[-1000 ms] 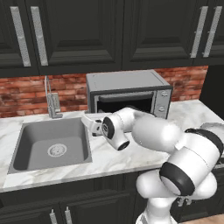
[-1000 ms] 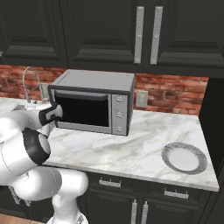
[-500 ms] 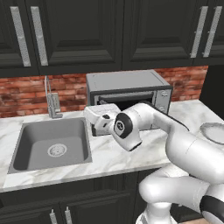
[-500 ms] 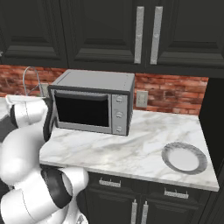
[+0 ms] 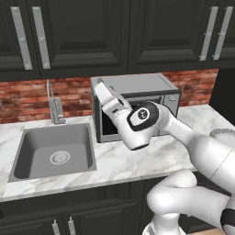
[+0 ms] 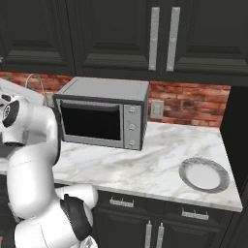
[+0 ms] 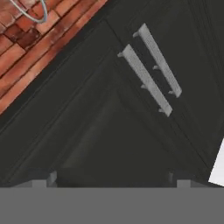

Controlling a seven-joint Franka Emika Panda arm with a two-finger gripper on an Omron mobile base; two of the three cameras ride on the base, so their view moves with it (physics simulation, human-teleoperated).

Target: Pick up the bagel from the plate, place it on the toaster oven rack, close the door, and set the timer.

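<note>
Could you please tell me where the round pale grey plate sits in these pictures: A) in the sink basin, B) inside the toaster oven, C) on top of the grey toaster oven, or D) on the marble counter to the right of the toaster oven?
D: the round pale grey plate lies on the white marble counter, to the right of the grey boxy toaster oven.

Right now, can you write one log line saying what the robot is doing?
gripper: open, empty, aimed at upper cabinet doors | plate: on counter, no bagel on it | toaster oven: door shut

arm hides oven door (image 5: pixel 110 128) (mostly) in left view only, faucet (image 7: pixel 30 11) cropped
</note>
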